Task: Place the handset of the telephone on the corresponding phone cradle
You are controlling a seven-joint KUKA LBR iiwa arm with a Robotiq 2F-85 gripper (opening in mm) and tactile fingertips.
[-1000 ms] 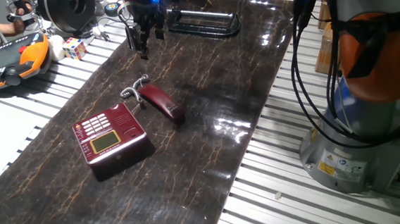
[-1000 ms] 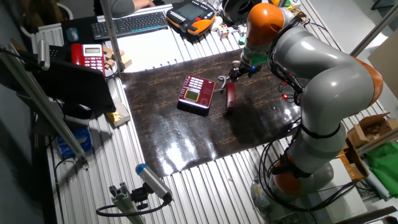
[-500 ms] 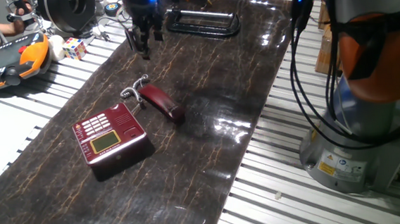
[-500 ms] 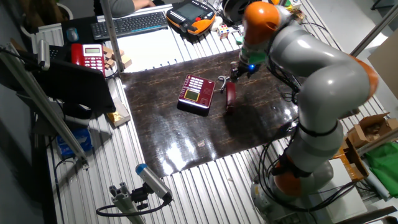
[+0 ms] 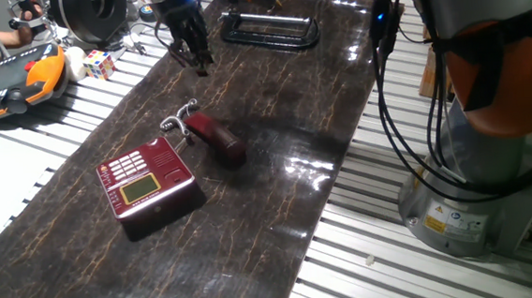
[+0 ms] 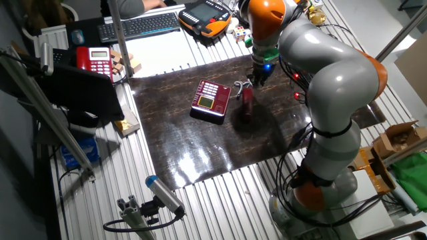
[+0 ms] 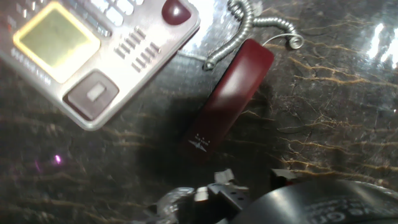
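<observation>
The jaws hang in the air with nothing between them; they stand parted, about half open, though the gripper (image 5: 194,55) shows only as a small dark shape in both fixed views and the hand view catches just blurred hardware at its lower edge.

Going left to right in one fixed view: an orange-black device (image 5: 13,82) lies on the slatted table (image 5: 24,175) beyond the dark marbled mat (image 5: 274,130), whose left edge runs just beside the telephone (image 5: 146,183). The telephone sits near that edge, keypad and display up. Just right of it lies the handset (image 5: 215,138), flat on the mat and off the phone cradle (image 7: 168,28), its curly cord (image 5: 179,119) bunched at the far end. Right of the handset the mat is bare and glossy up to its right edge, where cables and the arm's base (image 5: 484,181) stand.

The arm (image 6: 320,67) arches over the mat's far side, wrist pointing down.

The handset lies below the gripper and nearer the camera, well apart from it; in the hand view it runs diagonally across mid-frame, the telephone at upper left.
</observation>
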